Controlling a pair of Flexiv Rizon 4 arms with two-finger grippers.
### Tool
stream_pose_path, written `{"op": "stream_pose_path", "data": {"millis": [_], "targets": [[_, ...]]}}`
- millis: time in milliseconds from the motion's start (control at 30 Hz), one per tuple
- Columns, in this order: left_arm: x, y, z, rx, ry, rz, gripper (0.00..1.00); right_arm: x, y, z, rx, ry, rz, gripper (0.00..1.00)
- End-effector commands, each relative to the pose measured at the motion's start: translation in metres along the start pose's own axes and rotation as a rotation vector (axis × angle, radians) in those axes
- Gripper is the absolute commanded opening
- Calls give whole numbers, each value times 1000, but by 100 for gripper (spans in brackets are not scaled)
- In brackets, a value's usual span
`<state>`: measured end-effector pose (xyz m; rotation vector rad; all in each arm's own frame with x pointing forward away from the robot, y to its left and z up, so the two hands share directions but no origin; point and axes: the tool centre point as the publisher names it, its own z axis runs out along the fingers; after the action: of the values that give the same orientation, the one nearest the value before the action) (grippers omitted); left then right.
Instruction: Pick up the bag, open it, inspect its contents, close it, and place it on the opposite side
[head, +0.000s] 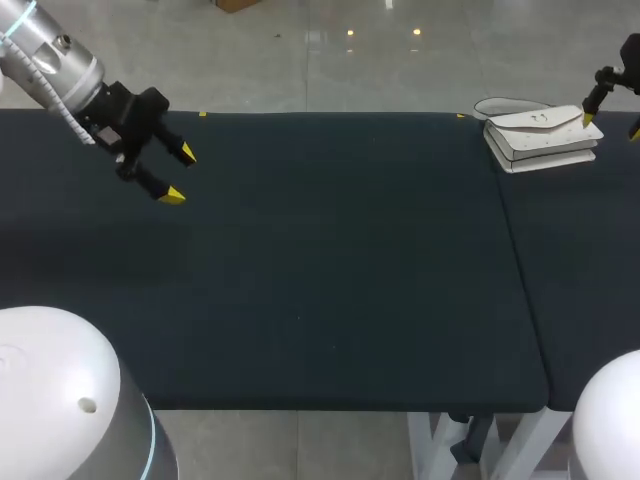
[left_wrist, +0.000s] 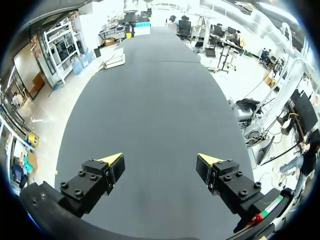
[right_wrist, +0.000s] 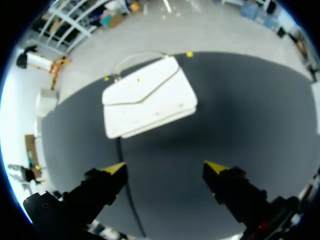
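A white handbag (head: 541, 137) with a flap and a thin handle lies flat at the table's far right. My right gripper (head: 610, 122) hangs just above its right end, fingers open and empty. In the right wrist view the bag (right_wrist: 150, 98) lies ahead of the open gripper (right_wrist: 166, 169), apart from both fingers. My left gripper (head: 180, 173) hovers open over the far left of the table, far from the bag. In the left wrist view that gripper (left_wrist: 161, 159) holds nothing, and the bag (left_wrist: 114, 59) shows small at the table's far end.
The dark table top (head: 330, 270) is made of two sections, with a seam (head: 520, 270) running front to back just left of the bag. The bag sits close to the table's far edge.
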<state>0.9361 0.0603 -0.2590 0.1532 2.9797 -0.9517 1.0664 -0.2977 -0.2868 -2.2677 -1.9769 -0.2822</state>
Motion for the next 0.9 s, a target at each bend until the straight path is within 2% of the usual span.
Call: {"op": "stream_pose_path", "data": {"millis": [33, 167, 300, 633, 900], "targets": [[-4, 3, 20, 38, 14, 36, 100, -5, 11, 6, 15, 17, 2, 100], [-7, 2, 33, 64, 49, 84, 100, -8, 15, 12, 14, 32, 9, 100], [-11, 2, 44, 58, 86, 96, 100, -11, 20, 18, 21, 38, 14, 100], [-11, 2, 44, 58, 86, 96, 100, -26, 40, 34, 35, 37, 26, 100], [-11, 2, 44, 58, 86, 96, 100, -33, 68, 46, 29, 46, 32, 100]]}}
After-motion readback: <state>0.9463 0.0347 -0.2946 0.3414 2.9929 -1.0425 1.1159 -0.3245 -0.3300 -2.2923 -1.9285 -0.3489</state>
